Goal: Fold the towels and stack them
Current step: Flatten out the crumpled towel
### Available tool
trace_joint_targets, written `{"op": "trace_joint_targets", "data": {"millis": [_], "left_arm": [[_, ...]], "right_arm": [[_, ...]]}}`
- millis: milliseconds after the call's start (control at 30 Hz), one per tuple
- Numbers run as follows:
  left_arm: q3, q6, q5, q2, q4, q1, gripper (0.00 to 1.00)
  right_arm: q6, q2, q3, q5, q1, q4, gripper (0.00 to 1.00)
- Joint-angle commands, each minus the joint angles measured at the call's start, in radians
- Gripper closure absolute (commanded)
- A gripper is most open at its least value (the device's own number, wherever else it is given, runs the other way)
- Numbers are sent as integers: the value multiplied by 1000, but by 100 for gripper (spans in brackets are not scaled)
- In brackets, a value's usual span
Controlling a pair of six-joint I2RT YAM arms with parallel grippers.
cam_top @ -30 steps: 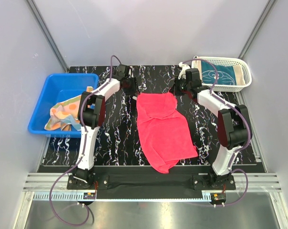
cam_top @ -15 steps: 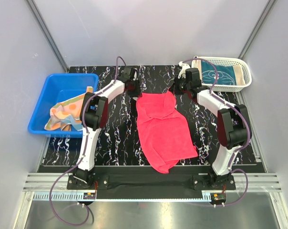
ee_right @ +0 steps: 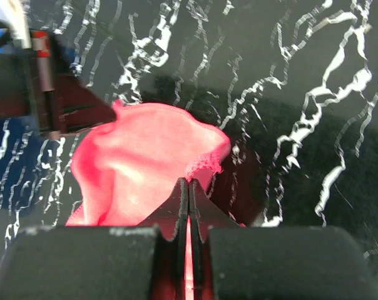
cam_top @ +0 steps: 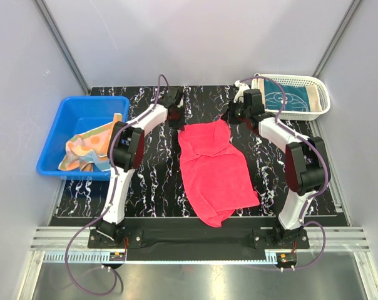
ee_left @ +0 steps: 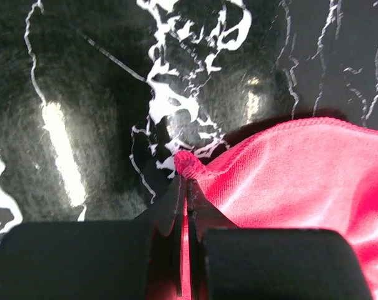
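Observation:
A pink-red towel [cam_top: 213,170] lies spread on the black marbled table [cam_top: 158,187], its near end rumpled. My left gripper [cam_top: 177,123] is shut on the towel's far left corner [ee_left: 188,164], which bunches out past the fingertips. My right gripper [cam_top: 229,119] is shut on the far right corner [ee_right: 204,164]. The red cloth [ee_left: 301,181] stretches away between the two. An orange-peach towel [cam_top: 86,147] lies crumpled in the blue bin [cam_top: 62,134]. A teal towel [cam_top: 288,98] with a white drawing sits in the white basket [cam_top: 320,87].
The blue bin stands at the table's left edge and the white basket at the far right corner. The left gripper's body [ee_right: 45,87] shows at the left of the right wrist view. Grey walls close in the table on three sides.
My left gripper has moved right to the towel's far left corner and closed on it. The right gripper has stayed shut on the far right corner.

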Motion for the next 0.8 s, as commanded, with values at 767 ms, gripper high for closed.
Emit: {"op": "trace_joint_targets", "data": {"millis": [767], "left_arm": [[-449,109,36,-1342,51,-368,100]], "right_arm": [[67,-1145,-61,-79,7,-406,100]]}}
